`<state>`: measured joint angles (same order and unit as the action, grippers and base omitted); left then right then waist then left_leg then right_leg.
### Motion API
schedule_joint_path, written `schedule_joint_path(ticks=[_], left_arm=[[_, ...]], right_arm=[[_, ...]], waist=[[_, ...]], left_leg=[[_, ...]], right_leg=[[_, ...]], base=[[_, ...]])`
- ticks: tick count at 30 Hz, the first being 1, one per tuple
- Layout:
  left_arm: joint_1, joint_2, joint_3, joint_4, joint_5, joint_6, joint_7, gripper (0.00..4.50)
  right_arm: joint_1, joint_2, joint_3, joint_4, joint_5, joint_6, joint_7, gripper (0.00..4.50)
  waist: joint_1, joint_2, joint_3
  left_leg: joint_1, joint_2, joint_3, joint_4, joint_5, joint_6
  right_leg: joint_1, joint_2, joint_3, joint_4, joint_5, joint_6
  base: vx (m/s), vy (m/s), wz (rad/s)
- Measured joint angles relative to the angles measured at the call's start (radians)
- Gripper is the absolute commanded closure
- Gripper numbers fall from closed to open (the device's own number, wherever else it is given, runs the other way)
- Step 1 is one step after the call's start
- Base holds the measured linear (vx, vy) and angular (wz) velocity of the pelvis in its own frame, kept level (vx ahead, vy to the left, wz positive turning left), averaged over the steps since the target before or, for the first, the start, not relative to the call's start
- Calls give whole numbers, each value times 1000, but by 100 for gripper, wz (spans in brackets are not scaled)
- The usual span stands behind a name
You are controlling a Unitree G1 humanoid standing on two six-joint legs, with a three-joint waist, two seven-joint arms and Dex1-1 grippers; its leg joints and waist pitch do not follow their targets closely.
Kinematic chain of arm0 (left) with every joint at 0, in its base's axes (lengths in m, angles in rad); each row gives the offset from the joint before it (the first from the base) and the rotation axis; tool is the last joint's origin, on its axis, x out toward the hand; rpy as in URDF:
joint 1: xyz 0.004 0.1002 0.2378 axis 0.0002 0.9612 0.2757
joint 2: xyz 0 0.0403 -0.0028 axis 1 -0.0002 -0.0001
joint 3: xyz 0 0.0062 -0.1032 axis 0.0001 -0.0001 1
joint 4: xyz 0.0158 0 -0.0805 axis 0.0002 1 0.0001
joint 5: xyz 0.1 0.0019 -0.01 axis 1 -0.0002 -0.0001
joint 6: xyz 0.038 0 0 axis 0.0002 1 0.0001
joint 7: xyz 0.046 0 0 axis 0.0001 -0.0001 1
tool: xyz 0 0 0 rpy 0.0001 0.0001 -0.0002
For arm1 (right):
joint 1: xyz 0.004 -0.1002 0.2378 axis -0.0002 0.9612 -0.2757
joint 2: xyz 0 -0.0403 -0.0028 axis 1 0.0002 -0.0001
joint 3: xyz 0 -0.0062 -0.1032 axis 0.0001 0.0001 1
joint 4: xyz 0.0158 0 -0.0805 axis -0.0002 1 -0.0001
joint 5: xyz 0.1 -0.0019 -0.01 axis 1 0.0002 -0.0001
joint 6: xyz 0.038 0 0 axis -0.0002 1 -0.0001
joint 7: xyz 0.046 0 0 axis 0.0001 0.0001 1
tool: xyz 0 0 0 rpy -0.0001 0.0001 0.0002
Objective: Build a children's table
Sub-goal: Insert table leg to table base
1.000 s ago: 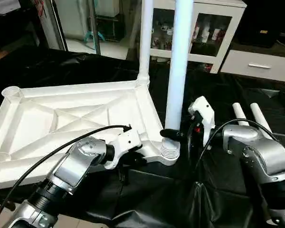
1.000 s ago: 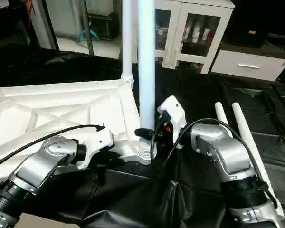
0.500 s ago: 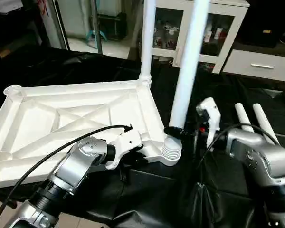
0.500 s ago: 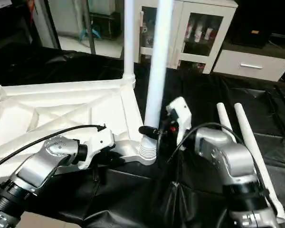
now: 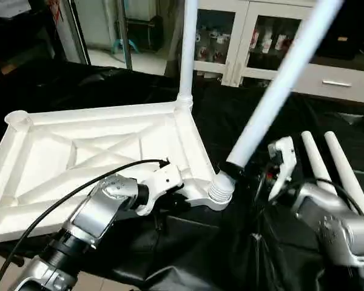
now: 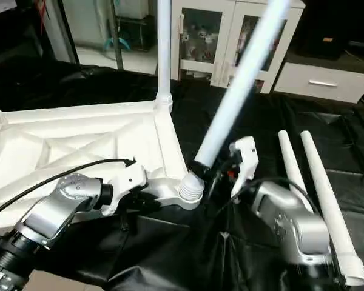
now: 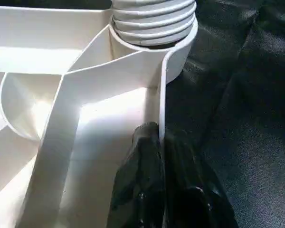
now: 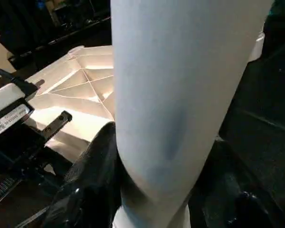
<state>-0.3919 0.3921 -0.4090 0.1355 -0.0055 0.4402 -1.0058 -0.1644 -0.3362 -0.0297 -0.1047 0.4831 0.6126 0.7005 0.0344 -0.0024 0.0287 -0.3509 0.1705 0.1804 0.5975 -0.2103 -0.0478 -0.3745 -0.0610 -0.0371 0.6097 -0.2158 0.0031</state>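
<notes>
The white tabletop (image 5: 79,151) lies upside down on the black cover, ribbed underside up. One leg (image 5: 187,48) stands upright in the far right corner socket. A second leg (image 5: 279,79) has its ribbed foot (image 5: 220,189) in the near right corner socket and leans steeply to the right. My right gripper (image 5: 235,168) is shut on this leg just above the socket, with a finger (image 8: 92,180) on either side. My left gripper (image 7: 159,140) is shut on the tabletop's rim wall beside that socket. Two loose legs (image 5: 320,167) lie side by side at the right.
A white glass-door cabinet (image 5: 255,42) and a white drawer unit (image 5: 337,82) stand behind the work surface. A black cable (image 5: 79,188) arches over my left forearm. The black cover (image 5: 109,85) has folds along its front edge.
The leg in the near corner socket has tipped from upright to a steep lean to the right, with my right gripper moving right with it. My left gripper has kept its hold on the rim.
</notes>
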Motion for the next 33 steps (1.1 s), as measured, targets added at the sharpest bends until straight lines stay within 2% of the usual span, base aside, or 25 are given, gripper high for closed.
schedule_joint_path(ticks=[5, 16, 18, 23, 33], left_arm=[[0, -4, 0, 7, 0, -5, 0, 450], [0, -8, 0, 17, 0, -12, 0, 450], [0, -7, 2, 19, 0, -12, 0, 450], [0, -8, 4, 23, 1, -12, 2, 450], [4, 0, 10, 24, 2, -12, 10, 450]], right_arm=[[39, -28, 40, -51, -50, -53, -3, 268], [84, -44, 80, -122, -107, -96, -25, 268], [76, -55, 98, -127, -120, -96, -27, 268], [35, -77, 145, -130, -148, -66, -27, 268], [-43, -59, 164, -58, -158, -31, -11, 268]], waist=[[0, 0, 0], [-1, -1, 1], [-1, -1, 1], [-3, -2, -1], [-7, -4, -3]], left_leg=[[0, 0, 0, 0, 0, 0], [0, -1, 0, -3, 0, 0], [0, -1, 0, -3, 0, 0], [0, -1, 0, -7, 0, 0], [1, -1, 0, -8, 0, 0]], right_leg=[[0, 0, 0, -1, -1, 2], [-1, 0, 0, -3, -2, 3], [-5, 0, 0, -4, -2, 3], [-4, 0, -1, -12, -2, 3], [-4, 0, 0, -15, -2, 3]], base=[[0, 0, 0], [0, 0, 0], [0, 0, 0], [0, 0, 0], [0, 0, 0]])
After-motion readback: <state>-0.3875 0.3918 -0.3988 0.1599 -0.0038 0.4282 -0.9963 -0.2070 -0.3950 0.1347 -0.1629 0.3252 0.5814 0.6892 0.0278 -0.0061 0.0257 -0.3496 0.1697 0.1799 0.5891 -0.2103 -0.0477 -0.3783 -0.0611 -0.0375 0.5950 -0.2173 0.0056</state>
